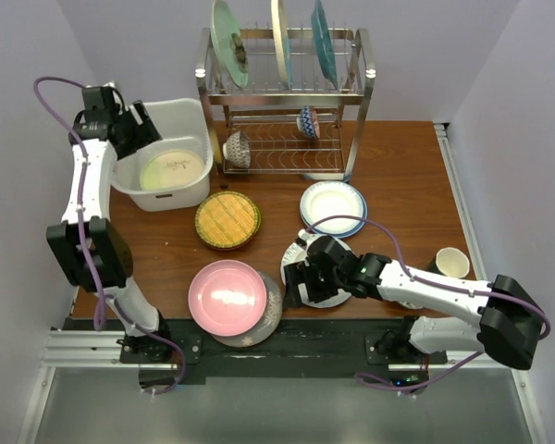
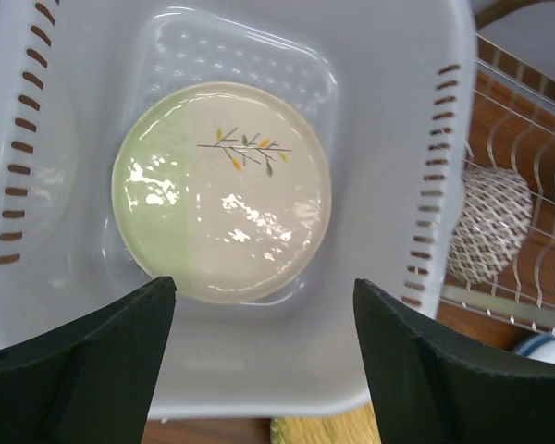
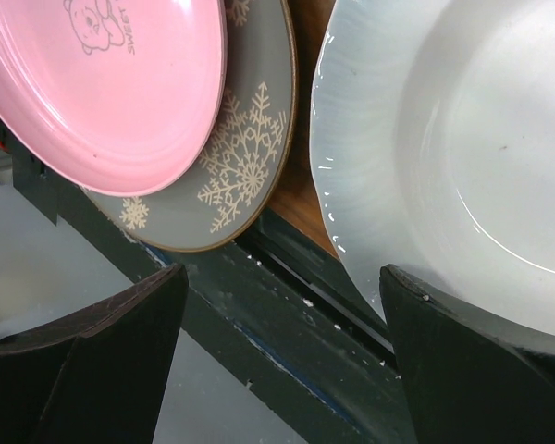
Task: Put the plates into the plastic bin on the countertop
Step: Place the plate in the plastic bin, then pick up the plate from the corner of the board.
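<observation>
Left wrist: cream plate [image 2: 222, 190], twig motif

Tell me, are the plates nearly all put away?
No. Done: one cream twig-patterned plate lies in the white plastic bin. In hand: nothing; the left gripper hangs open above it, the right gripper open by a white plate. Left: pink plate, grey snowflake plate, woven yellow plate, blue-rimmed plate, three racked plates.

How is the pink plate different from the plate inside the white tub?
The pink plate has a bear drawing; the cream plate has a leafy twig. The pink plate rests on a grey snowflake plate; the cream plate lies in the white tub. Both are round and shiny.
</observation>
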Robot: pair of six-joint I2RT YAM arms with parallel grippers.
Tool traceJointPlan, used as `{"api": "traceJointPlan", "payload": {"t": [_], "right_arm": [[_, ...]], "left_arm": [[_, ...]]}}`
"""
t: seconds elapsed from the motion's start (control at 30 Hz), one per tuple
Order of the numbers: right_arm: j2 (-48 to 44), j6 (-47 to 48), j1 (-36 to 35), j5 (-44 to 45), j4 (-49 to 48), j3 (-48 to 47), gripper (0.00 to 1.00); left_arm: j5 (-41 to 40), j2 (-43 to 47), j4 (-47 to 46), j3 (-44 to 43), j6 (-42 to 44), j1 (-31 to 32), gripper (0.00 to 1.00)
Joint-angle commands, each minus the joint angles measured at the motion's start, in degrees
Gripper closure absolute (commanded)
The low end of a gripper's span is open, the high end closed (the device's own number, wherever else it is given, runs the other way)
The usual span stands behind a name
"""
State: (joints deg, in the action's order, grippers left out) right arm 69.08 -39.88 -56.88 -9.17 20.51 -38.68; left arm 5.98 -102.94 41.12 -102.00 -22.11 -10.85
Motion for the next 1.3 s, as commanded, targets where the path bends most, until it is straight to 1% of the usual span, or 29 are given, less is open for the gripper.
{"api": "traceJointPlan", "payload": {"t": [0.0, 0.1, 0.13, 0.17, 0.3, 0.4, 0.43, 0.47, 0.6, 0.63, 0.8, 0.93, 1.27], "right_arm": [[-2.28, -0.55, -0.16, -0.59, 1.02, -0.87, 0.12], [-2.37, -1.08, -0.16, -0.94, 0.49, -0.79, 0.12], [-2.37, -1.17, -0.16, -1.11, 0.41, -0.79, 0.12], [-2.28, -1.17, -0.16, -1.20, 0.23, -0.87, 0.12], [-2.89, -1.52, -0.16, -1.64, 0.05, -0.53, 0.12], [-3.60, -1.96, -0.16, -1.73, 0.31, -0.26, 0.12], [-4.38, -1.96, -0.16, -1.64, 0.49, -0.26, 0.12], [-4.83, -2.31, -0.16, -1.38, 0.75, -0.26, 0.12], [-7.38, -3.19, -0.16, -1.46, -0.21, 0.97, 0.12], [-7.81, -3.45, -0.16, -1.47, -0.30, 1.06, 0.12], [-8.00, -5.38, -0.16, -2.60, -2.75, 2.64, 0.13], [-6.51, -5.74, -0.16, -3.48, -4.42, 2.11, 0.13], [1.93, -6.88, -0.25, -7.97, -11.28, -0.43, 0.16]], "left_arm": [[6.32, 9.06, -2.27, 4.43, -0.30, -0.05, 0.16], [8.26, 13.10, -1.57, 8.20, 0.31, -0.05, 0.15], [8.26, 14.33, -1.66, 10.74, 0.49, -0.05, 0.13], [8.70, 16.95, -1.75, 12.07, 0.57, -0.05, 0.13], [10.02, 22.77, -1.40, 17.96, 0.66, -0.05, 0.13], [11.42, 29.00, -2.01, 25.33, -0.83, -0.05, 0.13], [11.69, 30.59, -2.62, 29.62, -1.70, -0.05, 0.13], [12.47, 33.91, -2.89, 31.75, -2.15, -0.13, 0.13], [13.88, 40.70, -2.28, 41.24, -3.64, -0.05, 0.13], [14.23, 43.23, -2.19, 42.57, -4.34, -0.05, 0.13], [15.64, 47.47, -0.70, 48.98, -5.31, 0.04, 0.13], [16.87, 51.33, 0.88, 52.16, -6.37, 0.04, 0.13], [16.17, 58.55, 4.75, 60.77, -6.89, 1.53, 0.16]]}}
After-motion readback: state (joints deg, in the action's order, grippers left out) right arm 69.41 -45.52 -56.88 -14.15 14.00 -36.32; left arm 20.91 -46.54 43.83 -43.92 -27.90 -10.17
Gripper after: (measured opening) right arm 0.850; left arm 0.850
